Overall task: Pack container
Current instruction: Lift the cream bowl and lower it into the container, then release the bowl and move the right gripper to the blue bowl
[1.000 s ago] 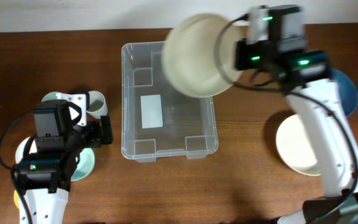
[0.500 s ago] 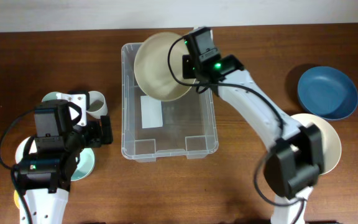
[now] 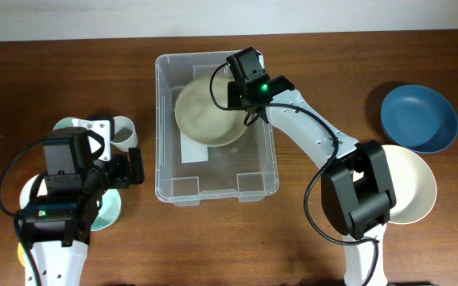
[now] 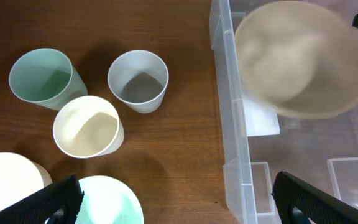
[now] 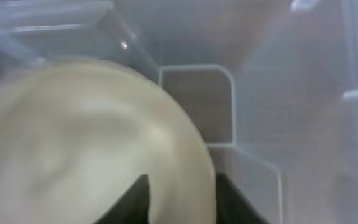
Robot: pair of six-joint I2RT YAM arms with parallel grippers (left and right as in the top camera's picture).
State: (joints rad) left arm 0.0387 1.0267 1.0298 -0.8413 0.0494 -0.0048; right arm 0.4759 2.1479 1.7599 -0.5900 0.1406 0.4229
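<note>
**Cream bowl's in the far end of the bin, near half wide open**

Clear container [image 3: 229, 163] sits mid-bench [image 3: 308, 238]. The cream bowl [image 3: 205, 115] is inside at the far end and looks tipped, its rim close to the far and left walls. The near half of the base is bare.

Right gripper [image 5: 185, 199] straddles the bowl's rim, too blurry to tell if it's clamped on. Left gripper [image 4: 176, 186] is spread wide, holding nothing, just left of the container. White cup [image 4: 137, 79] stands near that wall, with a strip of bench between.

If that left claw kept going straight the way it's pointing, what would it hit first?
Probably the wooden table between the white cup and the container wall; the left gripper points downward, though depth is hard to judge.
</note>
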